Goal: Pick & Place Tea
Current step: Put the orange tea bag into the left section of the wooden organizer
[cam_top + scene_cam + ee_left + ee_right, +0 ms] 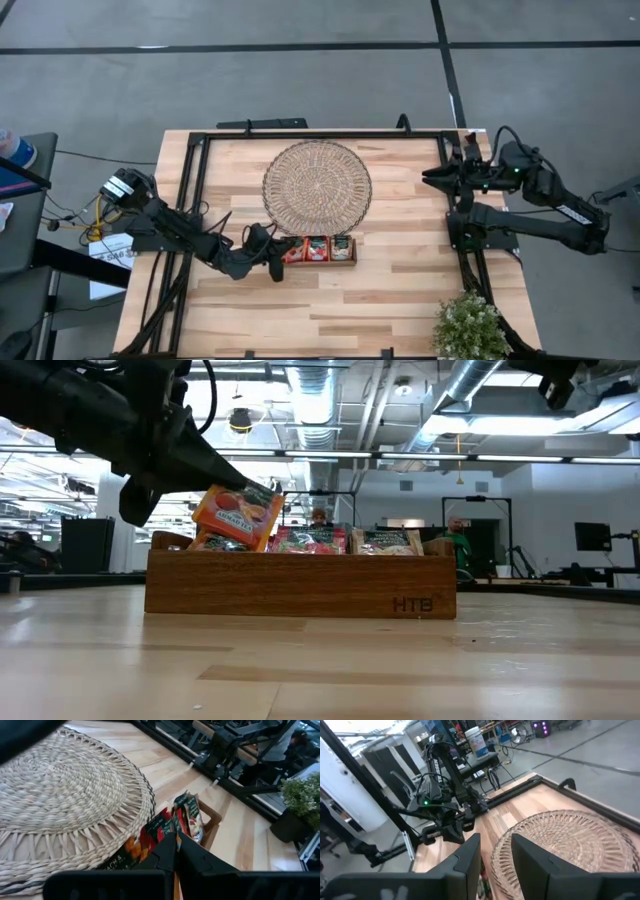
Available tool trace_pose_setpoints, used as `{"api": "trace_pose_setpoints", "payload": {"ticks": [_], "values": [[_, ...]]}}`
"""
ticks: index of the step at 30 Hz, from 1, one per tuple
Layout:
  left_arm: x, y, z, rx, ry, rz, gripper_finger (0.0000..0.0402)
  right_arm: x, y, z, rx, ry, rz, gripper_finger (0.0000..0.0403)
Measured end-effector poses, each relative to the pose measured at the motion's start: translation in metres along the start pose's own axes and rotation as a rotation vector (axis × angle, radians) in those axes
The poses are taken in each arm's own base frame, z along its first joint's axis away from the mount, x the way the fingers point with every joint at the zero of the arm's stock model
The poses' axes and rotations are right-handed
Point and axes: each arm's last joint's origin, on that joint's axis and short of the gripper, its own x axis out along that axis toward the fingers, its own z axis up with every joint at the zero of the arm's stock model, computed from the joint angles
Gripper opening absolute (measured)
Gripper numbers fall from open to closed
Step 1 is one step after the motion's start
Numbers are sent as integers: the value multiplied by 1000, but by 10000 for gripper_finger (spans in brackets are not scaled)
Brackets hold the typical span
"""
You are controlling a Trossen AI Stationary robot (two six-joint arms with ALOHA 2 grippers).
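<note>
High view: left gripper sits low over the table, right at the left end of the wooden tray. Fingers clenched on one red-orange tea sachet. Low view shows that sachet tilted, lifted above the tray's left compartment, its lower edge near the tray rim; can't tell if it touches the packets under it. Left wrist view: fingers pressed together over the tray, sachet edge between the tips.

Rest of the tea stands upright in the tray, all three compartments filled: red-orange packs left and middle, a paler pack with a green top on the right. Low view shows the packet tops poking above the tray's front wall.

Tray is just beside the near edge of the round woven mat, touching or nearly so.

Right gripper is moving well apart, near the table's right edge beside the mat, raised. Right wrist view: its fingers stand apart with a gap, nothing between them.

Potted plant at the near right corner of the table.
</note>
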Motion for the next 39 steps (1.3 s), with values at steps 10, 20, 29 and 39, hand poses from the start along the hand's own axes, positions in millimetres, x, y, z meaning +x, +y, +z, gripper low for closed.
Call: {"api": "trace_pose_setpoints", "payload": {"ticks": [10, 20, 29, 39], "values": [[0, -2, 1, -16, 2, -21, 0, 5, -10, -24, -149, -21, -8, 102], [0, -3, 3, -8, -12, -33, 0, -1, -30, -78, -110, -163, -58, 102], [4, 2, 3, 51, -19, 21, 0, 3, -34, -89, -60, -104, -56, 102], [5, 9, 0, 104, 9, 73, 0, 3, -32, -90, -61, -97, -21, 102]]}}
